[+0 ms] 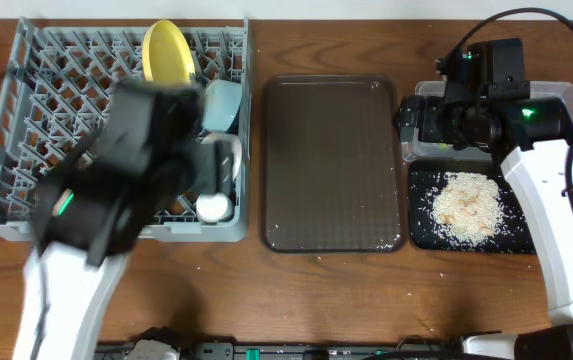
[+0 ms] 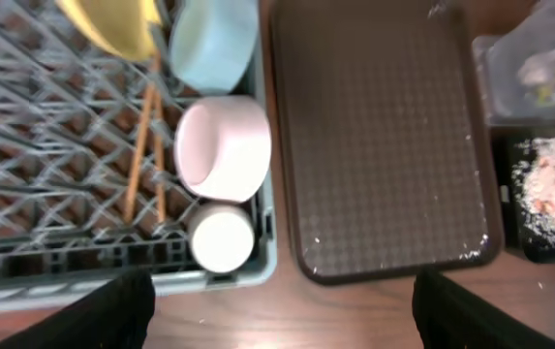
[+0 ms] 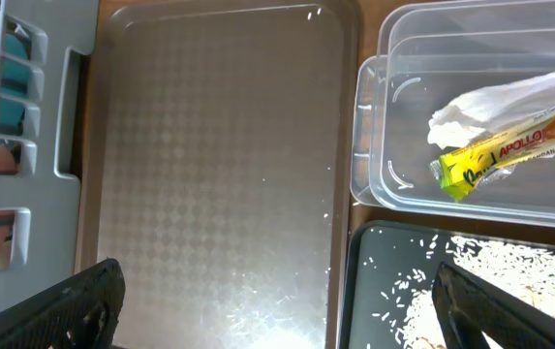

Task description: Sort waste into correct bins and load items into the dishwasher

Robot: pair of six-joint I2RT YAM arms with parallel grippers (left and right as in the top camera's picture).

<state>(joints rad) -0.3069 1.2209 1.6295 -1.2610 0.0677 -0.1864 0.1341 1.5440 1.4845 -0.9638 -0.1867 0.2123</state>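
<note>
Dishes racked, waste binned; left end effector (image 2: 282, 281) and right end effector (image 3: 277, 271) both spread wide, empty.
On the counter (image 1: 326, 300): rack (image 1: 46, 100), brown tray (image 1: 334, 165) beside it, black tray (image 1: 421, 235) under rice (image 1: 466, 205), box (image 3: 393, 145) containing napkin (image 3: 490, 102) and wrapper (image 3: 509, 150); racked: plate (image 1: 166, 52), blue bowl (image 1: 222, 105), white bowl (image 2: 221, 147), cup (image 2: 222, 237), chopsticks (image 2: 141, 145).

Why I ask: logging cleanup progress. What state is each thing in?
Yellow plate: upright in dish rack.
Blue bowl: on edge in rack.
White bowl: sideways in rack.
White cup: in rack.
Chopsticks: lying in rack.
Clear box: holds napkin, wrapper.
Black tray: holds rice.
Brown tray: few stray grains.
Left claw: open.
Right claw: open.
</note>
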